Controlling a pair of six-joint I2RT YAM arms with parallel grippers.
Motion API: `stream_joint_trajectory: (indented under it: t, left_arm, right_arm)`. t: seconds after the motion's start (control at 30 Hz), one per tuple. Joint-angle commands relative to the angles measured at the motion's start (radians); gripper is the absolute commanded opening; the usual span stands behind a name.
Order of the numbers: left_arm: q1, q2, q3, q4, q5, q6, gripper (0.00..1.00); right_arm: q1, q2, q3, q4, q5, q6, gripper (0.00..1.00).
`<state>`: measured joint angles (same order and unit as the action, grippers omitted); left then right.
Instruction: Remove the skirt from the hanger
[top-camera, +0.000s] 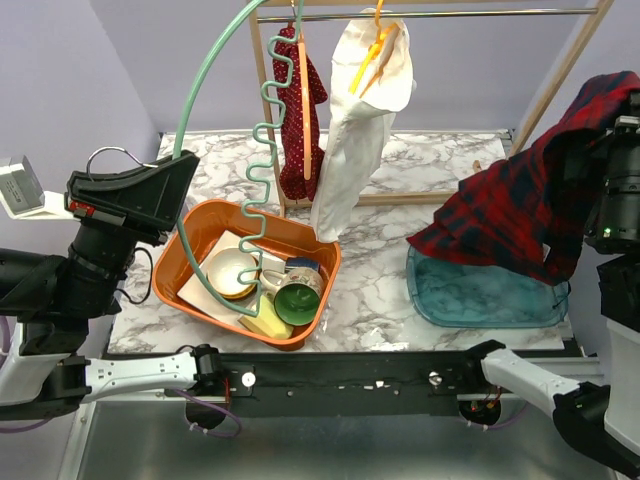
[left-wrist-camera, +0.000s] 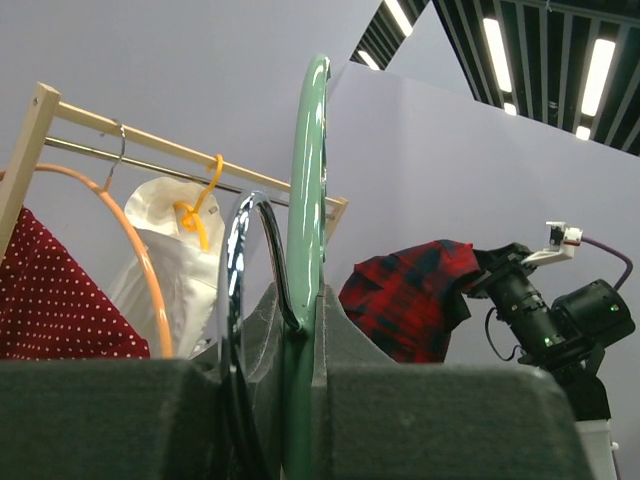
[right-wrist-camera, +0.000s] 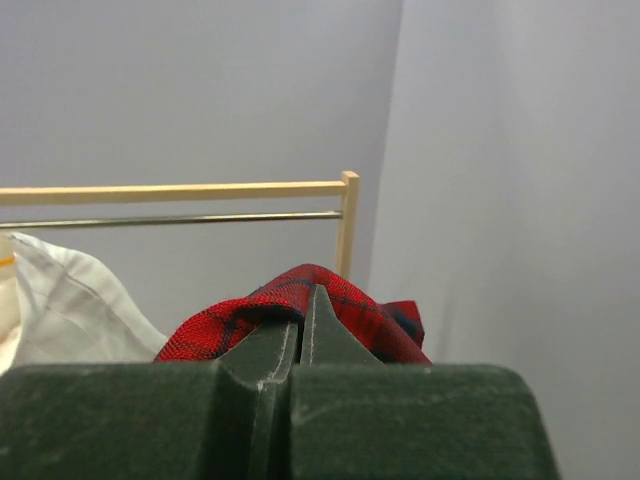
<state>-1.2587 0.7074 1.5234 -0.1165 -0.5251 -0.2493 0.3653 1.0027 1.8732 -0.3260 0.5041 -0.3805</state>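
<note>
— Mint-green plastic shows at the far left: what is held there?

— A wavy green hanger (left-wrist-camera: 308, 200) is clamped in the left gripper (top-camera: 183, 170), whose fingers are closed tight on it just off the table's left edge. A chrome wire loop (left-wrist-camera: 230, 270) is seen just beside the hanger in the wrist view. Whether it is pinched too cannot be told.

— And under the hanger?

— It is held high above an orange bin (top-camera: 190, 235), which is set on the marble table (top-camera: 380, 290) towards the near left corner. A bowl (top-camera: 232, 272), a green cup (top-camera: 297, 300) and a yellow sponge (top-camera: 265, 320) are packed inside the bin.

— What is found along the far edge?

— A wooden rack (top-camera: 563, 78) is stood there. A red polka-dot garment (top-camera: 295, 160) and a white garment (top-camera: 350, 150) are hung from it side by side.

— Where is the skirt?

— The red plaid skirt (top-camera: 520, 200) is seen at the right edge, well apart from the green hanger. A fold of it is pinched in the right gripper (right-wrist-camera: 300, 325), whose jaws are closed on the cloth. The rest is draped in the air above a teal tray (top-camera: 480, 295) laid at the near right corner. Whether the hem touches the tray cannot be told.
</note>
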Motion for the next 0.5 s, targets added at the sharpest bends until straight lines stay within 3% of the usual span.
stream_joint_trajectory:
  t: [0.0,0.13,0.23,0.47]
  left_arm:
    - [-0.004,-0.005,0.015,0.002,-0.036,0.016,0.00]
    - [-0.004,-0.042,-0.026,0.009,-0.064,0.022,0.00]
    - [-0.004,-0.065,-0.063,0.014,-0.085,0.031,0.00]
    - [-0.005,-0.091,-0.083,-0.032,-0.098,0.031,0.00]
  right_arm:
    - [-0.003,-0.084,-0.068,0.032,0.031,0.006,0.01]
    - [-0.005,-0.208,-0.236,-0.215,-0.044,0.342,0.01]
    - [-0.005,-0.335,-0.431,-0.280,-0.075,0.580,0.01]
    - [-0.003,-0.427,-0.627,-0.412,0.025,0.922,0.01]
